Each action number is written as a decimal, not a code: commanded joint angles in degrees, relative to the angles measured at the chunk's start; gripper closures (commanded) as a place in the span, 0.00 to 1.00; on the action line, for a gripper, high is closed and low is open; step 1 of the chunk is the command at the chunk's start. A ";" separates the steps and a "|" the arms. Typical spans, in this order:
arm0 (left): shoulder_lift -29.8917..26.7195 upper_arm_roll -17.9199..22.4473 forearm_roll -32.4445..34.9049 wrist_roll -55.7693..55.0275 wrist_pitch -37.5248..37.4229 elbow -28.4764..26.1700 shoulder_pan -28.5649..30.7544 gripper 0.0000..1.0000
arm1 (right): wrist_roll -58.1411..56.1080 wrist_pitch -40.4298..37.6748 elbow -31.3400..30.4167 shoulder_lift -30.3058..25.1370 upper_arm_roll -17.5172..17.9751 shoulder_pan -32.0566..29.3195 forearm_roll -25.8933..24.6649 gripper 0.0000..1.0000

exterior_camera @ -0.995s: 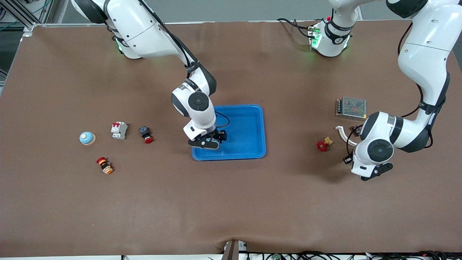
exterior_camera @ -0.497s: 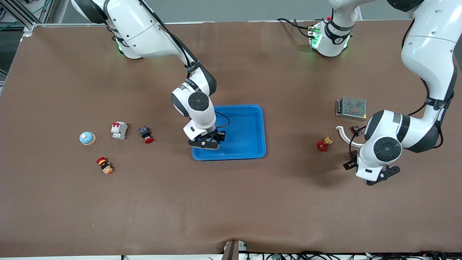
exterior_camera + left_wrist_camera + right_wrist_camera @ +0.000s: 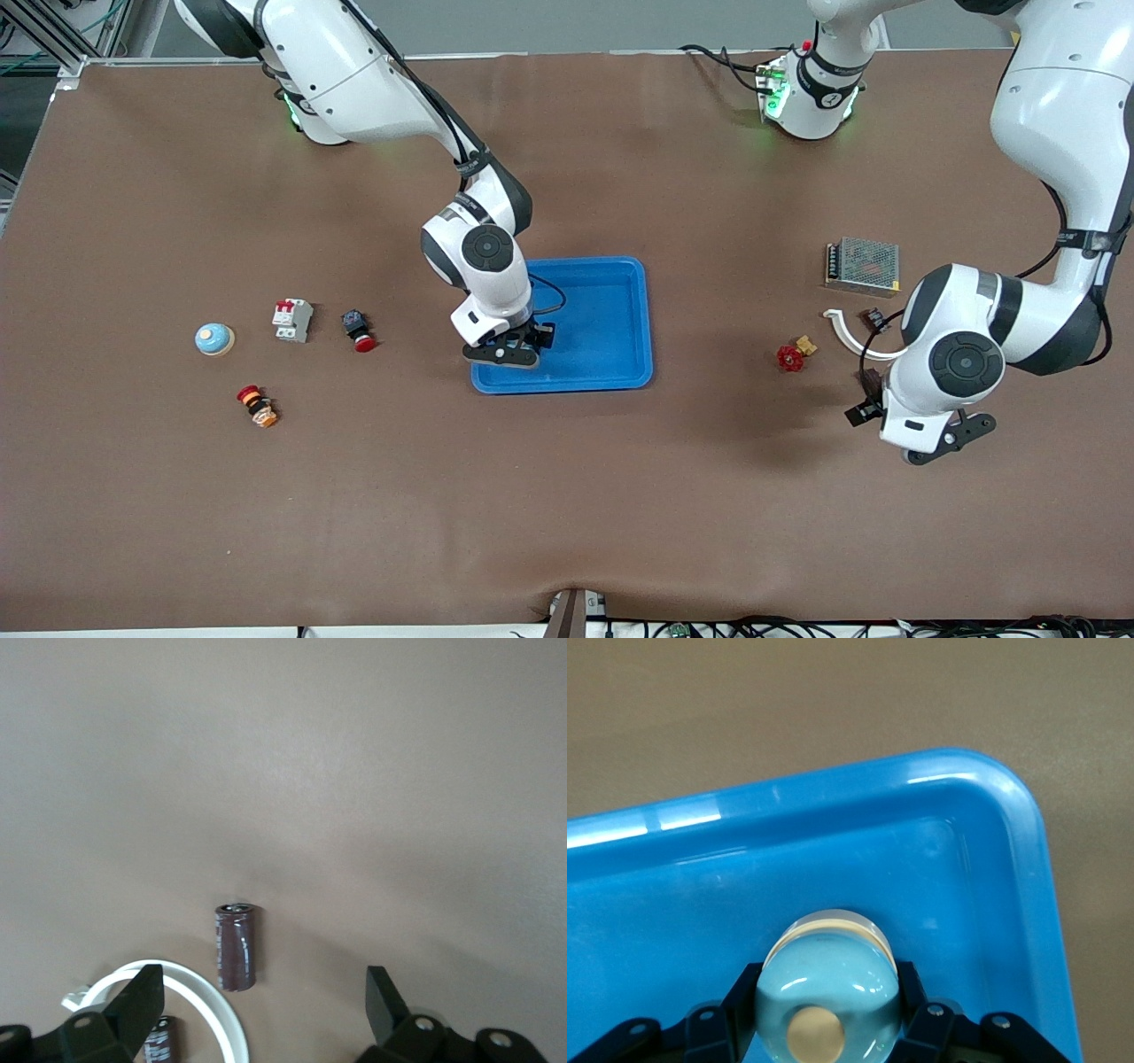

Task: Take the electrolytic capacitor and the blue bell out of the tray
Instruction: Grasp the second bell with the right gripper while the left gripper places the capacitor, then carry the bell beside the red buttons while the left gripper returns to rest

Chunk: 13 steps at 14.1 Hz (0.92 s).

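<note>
My right gripper (image 3: pixel 502 353) is low in the blue tray (image 3: pixel 611 306), at the corner nearer the front camera toward the right arm's end. It is shut on a light blue bell (image 3: pixel 829 985) with a tan button, one finger on each side. My left gripper (image 3: pixel 950 439) is open and empty over the bare table near the left arm's end. In the left wrist view a dark brown capacitor (image 3: pixel 236 947) lies on the table just ahead of the open left gripper (image 3: pixel 263 1001). A smaller capacitor (image 3: pixel 158 1041) lies inside a white curved ring (image 3: pixel 208 1005).
A second light blue bell (image 3: pixel 214 338), a circuit breaker (image 3: pixel 292 319), a red push button (image 3: pixel 359 330) and an emergency-stop button (image 3: pixel 257 406) lie toward the right arm's end. A red valve (image 3: pixel 791 357), the white ring (image 3: pixel 846 332) and a metal power supply (image 3: pixel 863 264) lie near the left arm.
The left arm's hand has moved toward the front camera and toward the left arm's end of the table. The right gripper has stayed in the tray with the bell.
</note>
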 commanded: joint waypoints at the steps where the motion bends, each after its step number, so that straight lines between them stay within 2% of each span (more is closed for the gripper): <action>1: -3.31 -1.12 -3.21 3.62 -3.84 1.29 0.58 0.00 | -0.67 -5.03 2.09 -1.69 -0.15 0.24 -0.81 0.54; 3: -4.90 -1.03 -7.16 6.94 -4.72 2.43 0.67 0.00 | -5.13 -10.21 3.33 -3.88 -0.06 -0.72 -0.45 0.54; 7: -9.11 -1.20 -8.40 12.50 -7.54 3.84 1.02 0.00 | -20.67 -17.25 3.51 -8.63 -0.06 -5.81 0.68 0.54; 9: -11.93 -1.12 -11.99 12.85 -8.77 4.28 1.11 0.00 | -29.19 -19.98 3.42 -10.13 -0.15 -9.15 0.78 0.54; 13: -16.50 -1.38 -16.49 15.74 -13.42 6.39 1.64 0.00 | -47.91 -21.04 2.55 -11.27 -0.50 -16.09 0.69 0.54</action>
